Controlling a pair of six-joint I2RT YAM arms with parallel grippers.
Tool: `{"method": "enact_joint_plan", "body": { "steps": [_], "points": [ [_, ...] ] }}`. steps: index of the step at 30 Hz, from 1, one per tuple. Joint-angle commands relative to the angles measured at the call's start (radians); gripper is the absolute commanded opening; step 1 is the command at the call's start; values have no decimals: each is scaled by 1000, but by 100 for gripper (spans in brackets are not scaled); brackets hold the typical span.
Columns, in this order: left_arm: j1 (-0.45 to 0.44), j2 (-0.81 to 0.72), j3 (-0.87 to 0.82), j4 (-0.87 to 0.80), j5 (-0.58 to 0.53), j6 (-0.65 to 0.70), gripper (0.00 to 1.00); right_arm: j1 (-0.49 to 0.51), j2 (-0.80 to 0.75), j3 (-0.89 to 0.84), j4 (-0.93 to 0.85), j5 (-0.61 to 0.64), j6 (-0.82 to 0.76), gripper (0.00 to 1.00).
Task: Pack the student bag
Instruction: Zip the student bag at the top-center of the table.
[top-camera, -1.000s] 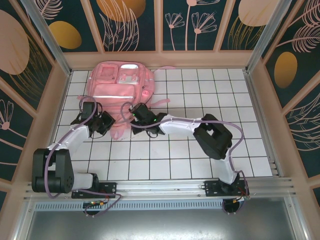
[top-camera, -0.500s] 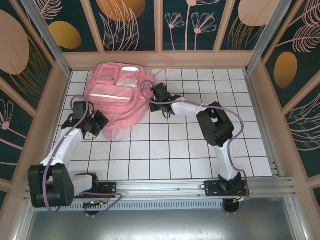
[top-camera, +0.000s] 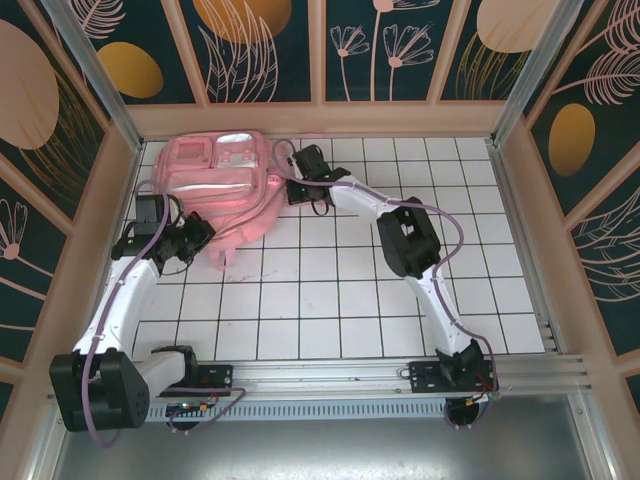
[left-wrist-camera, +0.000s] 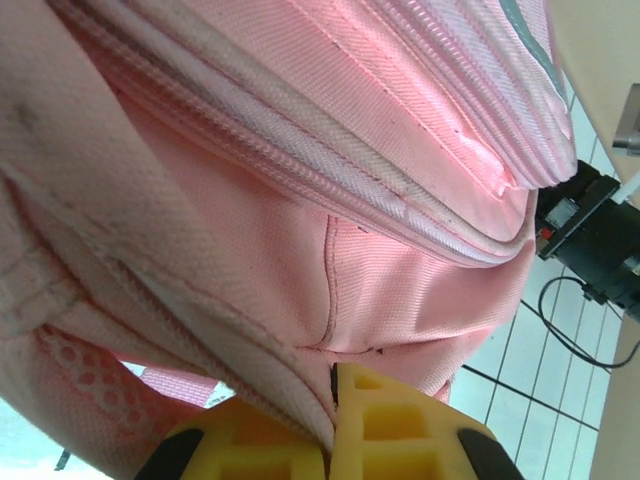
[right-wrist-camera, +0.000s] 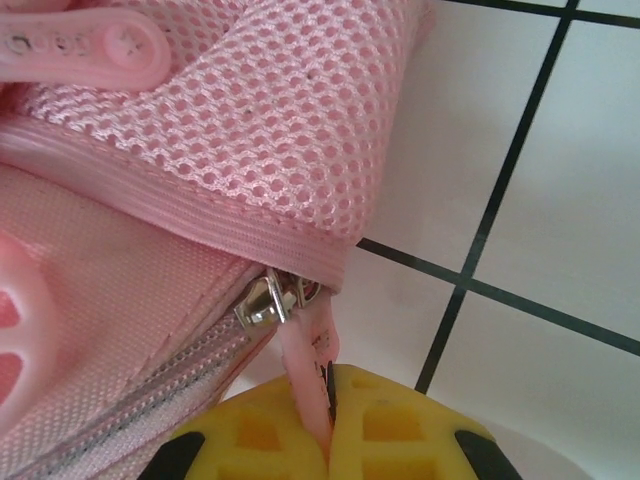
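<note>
The student bag, a large pink backpack, lies front-up at the far left of the table. My left gripper is at its near lower edge, and in the left wrist view the yellow fingers are shut on a fold of the bag's pink fabric. My right gripper is at the bag's right side. In the right wrist view it is shut on the pink zipper pull that hangs from a silver slider below the mesh side pocket.
Wooden side walls and the back wall enclose the white gridded table; the bag lies close to the far-left corner. A metal rail runs along the near edge. The right arm's black wrist shows just past the bag.
The bag has slid toward the far-left corner. My right gripper has travelled from the table's middle up along the bag's right side, pulling the zipper tab. The left gripper rose, still holding fabric.
</note>
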Motion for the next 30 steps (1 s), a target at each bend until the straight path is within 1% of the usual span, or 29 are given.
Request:
{"method": "enact_joint_plan", "body": {
  "steps": [1, 4, 5, 9, 12, 14, 18, 19, 20, 21, 23, 25, 26, 27, 29, 30],
  "points": [
    [18, -70, -19, -11, 94, -12, 0, -131, -35, -52, 37, 158, 59, 10],
    [6, -75, -78, 116, 147, -104, 0, -131, -110, -135, 71, 171, 64, 37],
    [-7, -73, -87, 145, 144, -126, 0, -132, -143, -170, 82, 179, 67, 41],
    [-79, -40, -104, 255, 124, -210, 0, -132, -279, -310, 128, 203, 68, 49],
    [-146, 4, -123, 352, 102, -279, 0, -132, -378, -405, 145, 226, 68, 49],
    [-196, 43, -115, 400, 72, -305, 0, -132, -448, -473, 156, 239, 74, 50],
    [-287, 144, -63, 441, 41, -311, 1, -133, -568, -584, 166, 275, 93, 58],
    [-308, 174, -44, 446, 37, -311, 5, -133, -601, -614, 169, 283, 99, 60],
    [-328, 200, -28, 451, 33, -305, 15, -133, -633, -641, 173, 290, 107, 62],
    [-345, 222, -14, 455, 32, -301, 25, -133, -660, -661, 175, 296, 112, 64],
    [-368, 265, 28, 437, 26, -279, 53, -133, -719, -709, 176, 311, 128, 68],
    [-374, 286, 78, 385, 5, -247, 72, -133, -773, -750, 176, 332, 141, 74],
    [-374, 288, 104, 350, -14, -223, 80, -133, -800, -771, 175, 343, 146, 77],
    [-375, 288, 123, 316, -35, -199, 85, -133, -826, -791, 175, 354, 152, 82],
    [-374, 286, 214, 212, -119, -125, 95, -135, -883, -833, 171, 383, 168, 94],
    [-374, 288, 254, 162, -169, -87, 98, -136, -907, -852, 173, 393, 172, 98]
  ]
}}
